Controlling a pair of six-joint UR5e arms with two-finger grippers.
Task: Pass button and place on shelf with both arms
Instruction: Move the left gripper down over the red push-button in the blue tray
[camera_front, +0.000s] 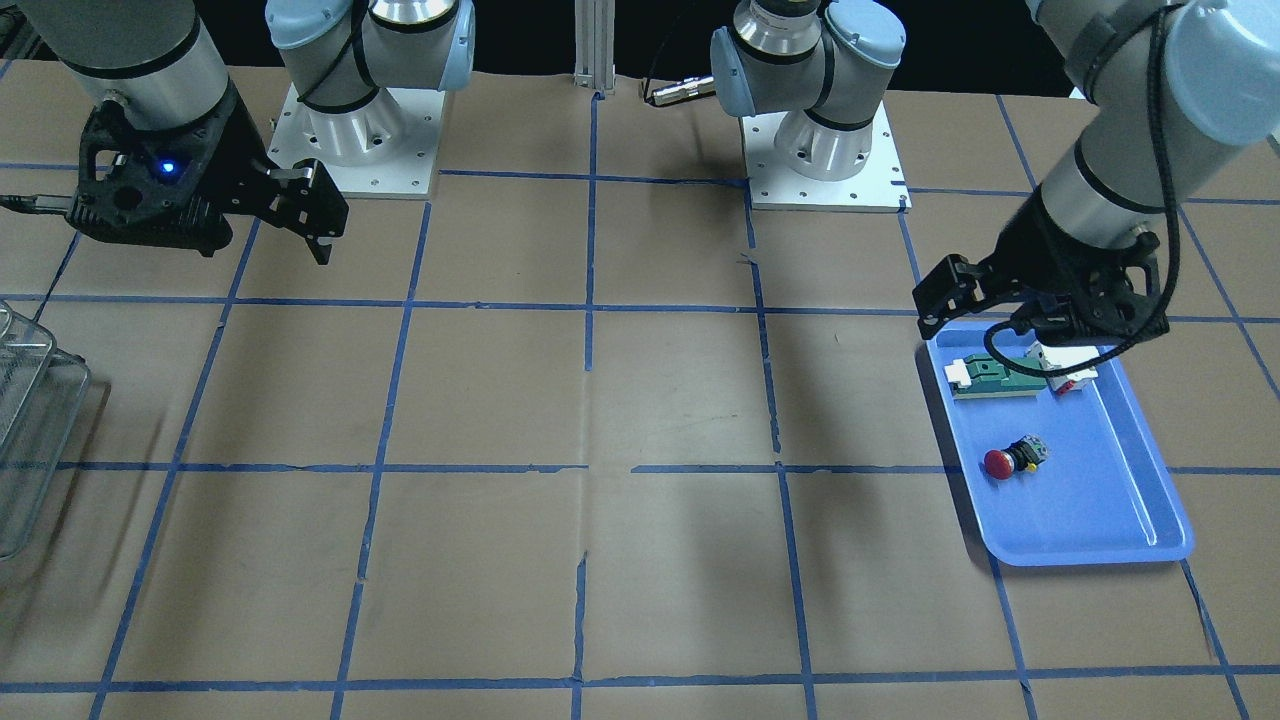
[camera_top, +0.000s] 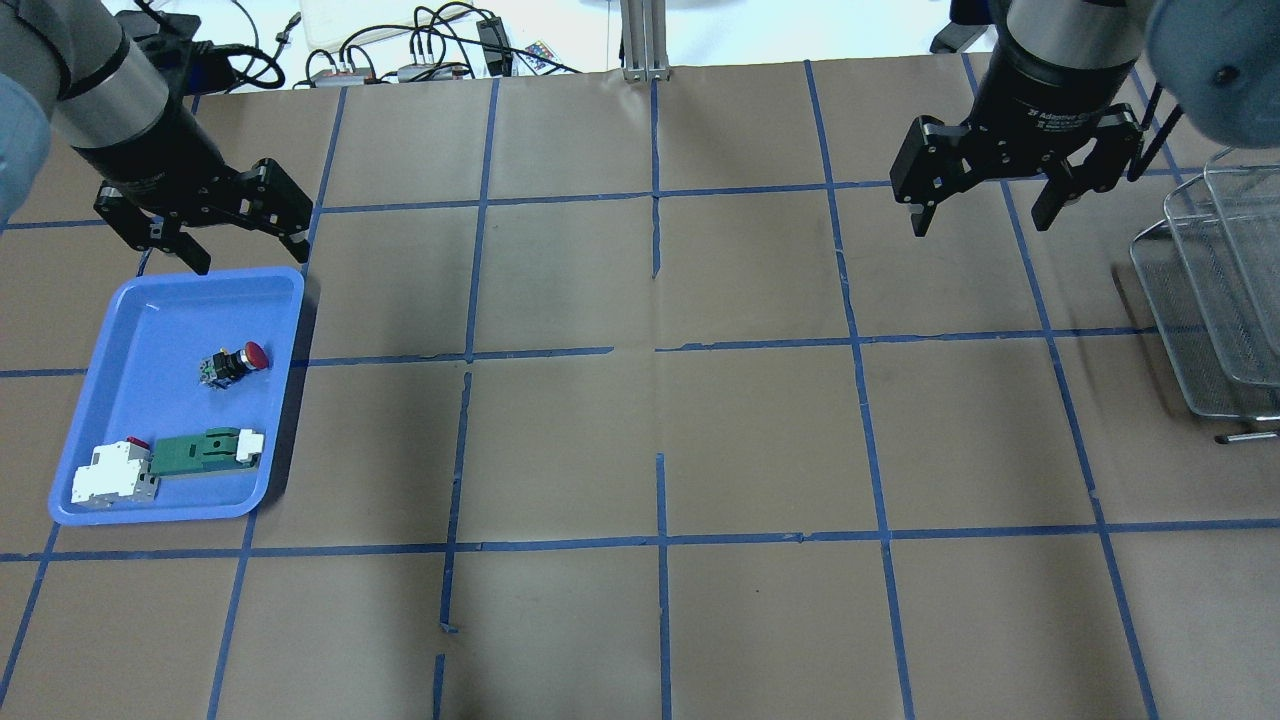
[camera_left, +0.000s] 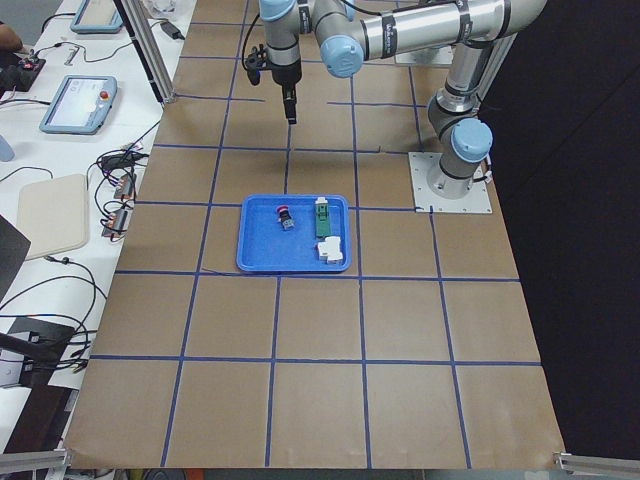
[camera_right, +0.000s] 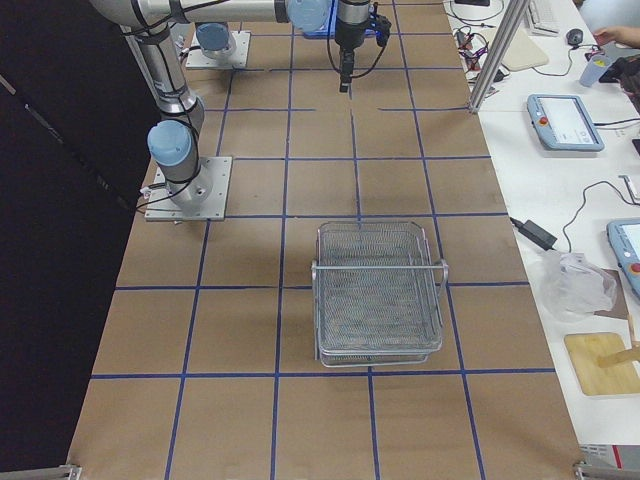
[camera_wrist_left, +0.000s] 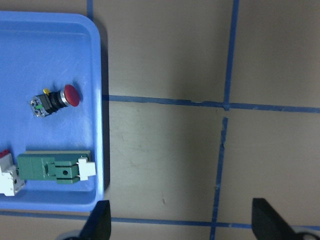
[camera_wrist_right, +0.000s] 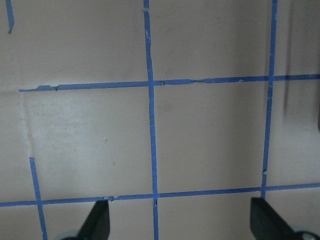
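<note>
The button (camera_top: 236, 362), with a red cap and black body, lies on its side in the middle of the blue tray (camera_top: 150, 320). It also shows in the front view (camera_front: 1012, 459) and the left wrist view (camera_wrist_left: 56, 99). My left gripper (camera_top: 200, 215) is open and empty. It hovers by the tray's far edge (camera_front: 985, 315), apart from the button. My right gripper (camera_top: 980, 212) is open and empty above bare table. It is left of the wire shelf (camera_top: 1210, 290), which also shows in the right side view (camera_right: 378, 292).
A green-and-white block (camera_top: 205, 450) and a white block with red (camera_top: 110, 475) lie at the tray's near end. The two arm bases (camera_front: 350, 130) stand at the table's robot side. Brown paper with blue tape lines (camera_top: 655, 345) covers the table between the tray and the shelf.
</note>
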